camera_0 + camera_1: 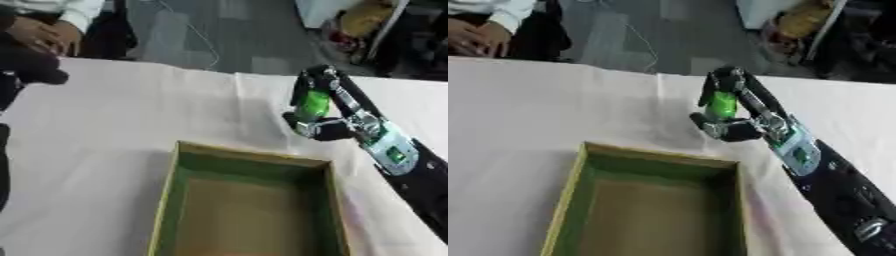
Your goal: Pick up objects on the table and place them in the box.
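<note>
Right hand [317, 112] is seen coming in from the right side, arm [833, 190] running back toward the near-right corner. Fingers [710, 90] are curled down over a bright green object [312, 104], thumb wrapped in from below: hand is clamped on it. Object reads as a small, glossy, roughly cylindrical piece, bright green with a paler highlight; only the middle part is exposed between the fingers, ends are hidden, so the exact type cannot be told. It is held roughly upright, slightly tilted. It is lifted clear of the cloth.

The held object is located just beyond the far-right corner of the box [179, 165], outside it, not over the opening. Box is an open rectangular tray with green inner walls, yellowish rim and a brown floor; its near end is cut off by the lower edge. Nothing can be made out lying inside.

Everything is set on a table covered by a pale pinkish cloth [114, 110], with a crease running from the far edge toward the hand.

Left hand is partly shown at the left edge of the left eye view.
</note>
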Robot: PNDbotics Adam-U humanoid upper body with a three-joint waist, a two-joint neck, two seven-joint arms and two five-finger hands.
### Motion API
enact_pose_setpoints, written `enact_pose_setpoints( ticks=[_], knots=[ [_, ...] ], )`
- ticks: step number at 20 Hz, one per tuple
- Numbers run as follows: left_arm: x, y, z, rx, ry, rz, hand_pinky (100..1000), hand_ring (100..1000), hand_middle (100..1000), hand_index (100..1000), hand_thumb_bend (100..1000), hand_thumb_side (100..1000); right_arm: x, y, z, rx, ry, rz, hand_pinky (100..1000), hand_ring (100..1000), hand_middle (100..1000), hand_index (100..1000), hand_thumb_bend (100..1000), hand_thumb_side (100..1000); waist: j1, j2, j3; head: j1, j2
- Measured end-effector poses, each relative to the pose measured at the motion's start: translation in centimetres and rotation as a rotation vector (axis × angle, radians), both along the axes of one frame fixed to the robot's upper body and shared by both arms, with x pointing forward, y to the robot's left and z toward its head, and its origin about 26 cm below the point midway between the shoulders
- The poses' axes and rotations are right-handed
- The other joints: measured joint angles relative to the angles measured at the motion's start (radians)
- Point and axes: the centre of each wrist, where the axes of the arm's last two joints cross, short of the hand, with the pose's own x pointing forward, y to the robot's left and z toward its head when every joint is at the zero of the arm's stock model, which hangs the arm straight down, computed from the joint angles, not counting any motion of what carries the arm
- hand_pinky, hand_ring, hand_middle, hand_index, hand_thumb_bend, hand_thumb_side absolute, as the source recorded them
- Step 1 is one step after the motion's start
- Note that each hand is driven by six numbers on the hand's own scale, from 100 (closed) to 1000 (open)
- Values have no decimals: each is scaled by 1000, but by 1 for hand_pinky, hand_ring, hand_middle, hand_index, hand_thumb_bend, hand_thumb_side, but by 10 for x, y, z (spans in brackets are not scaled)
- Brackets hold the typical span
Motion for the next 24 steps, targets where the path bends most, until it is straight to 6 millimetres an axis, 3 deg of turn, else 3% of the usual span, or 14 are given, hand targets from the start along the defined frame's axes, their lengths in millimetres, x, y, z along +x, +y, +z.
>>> enact_pose_setpoints(
  ticks=[3, 4, 5, 9, 13, 14, 16, 24],
  knots=[
    [1, 5, -2, 3, 5, 16, 647, 630, 775, 816, 336, 657, -3, 6, 4, 9, 4, 7, 100, 100, 100, 101, 320, 165, 2, -19, -11, 1, 7],
    [1, 6, -3, 7, 7, 21, 647, 630, 774, 816, 336, 655, -4, 9, 6, 8, 5, 12, 100, 100, 100, 101, 340, 206, 4, -27, -16, 1, 9],
    [1, 8, -5, 9, 13, 26, 647, 630, 775, 816, 336, 655, -5, 11, 7, 8, 9, 17, 100, 100, 100, 101, 323, 164, 7, -36, -22, 1, 15],
    [2, 14, -13, 10, 30, 44, 647, 627, 770, 813, 339, 648, -9, 23, 10, -3, 20, 45, 100, 100, 100, 100, 328, 162, 25, -67, -40, 4, 43],
    [2, 18, -22, 2, 60, 55, 644, 630, 776, 813, 338, 649, -12, 35, 10, -16, 35, 74, 100, 100, 100, 101, 326, 163, 41, -97, -36, 2, 73],
    [2, 20, -24, 3, 68, 61, 644, 630, 775, 812, 339, 648, -12, 38, 9, -18, 40, 80, 100, 100, 100, 101, 366, 186, 46, -104, -35, 0, 80],
    [2, 22, -27, 6, 78, 69, 645, 630, 776, 813, 339, 645, -13, 43, 6, -23, 55, 95, 100, 100, 100, 101, 327, 162, 54, -117, -30, -2, 98],
    [3, 28, -32, 21, 91, 91, 649, 633, 775, 812, 344, 636, -19, 69, -1, -40, 104, 185, 100, 100, 100, 101, 329, 162, 75, -145, -20, -9, 148]
  ],
)
